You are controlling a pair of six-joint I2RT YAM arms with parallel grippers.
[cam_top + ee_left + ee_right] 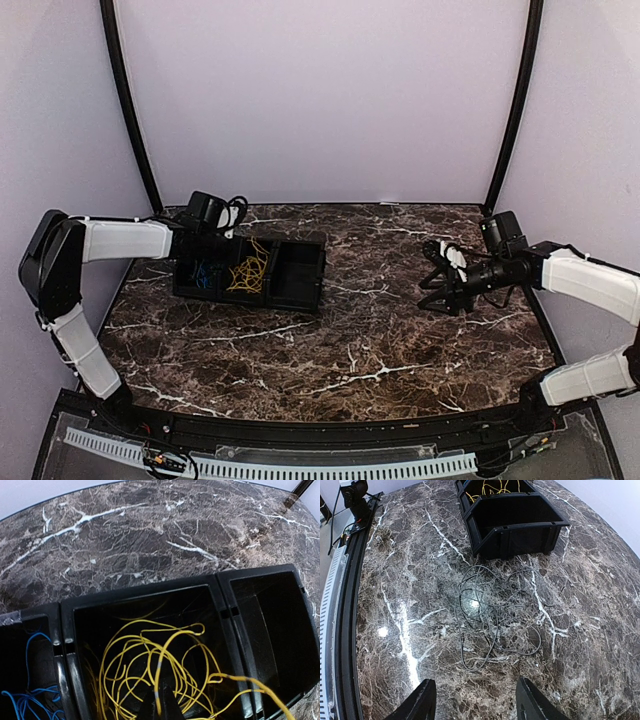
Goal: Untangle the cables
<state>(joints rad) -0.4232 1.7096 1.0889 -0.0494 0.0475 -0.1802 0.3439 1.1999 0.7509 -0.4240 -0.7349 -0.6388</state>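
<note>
Seemingly, the left gripper shows only as a dark wedge, its fingers pressed together on a strand of the yellow cable. The cable's loose coil lies in the middle compartment of the black three-compartment bin, and one strand trails up over the divider toward the empty end compartment. The blue cable sits alone in the bin's other end compartment, so each wire apparently gets its own slot. The right gripper hovers with fingers spread wide over the grey cable. That cable is a loose tangle on the marble table just beside the bin's empty end, and the gripper is probably poised to pick it up.
</note>
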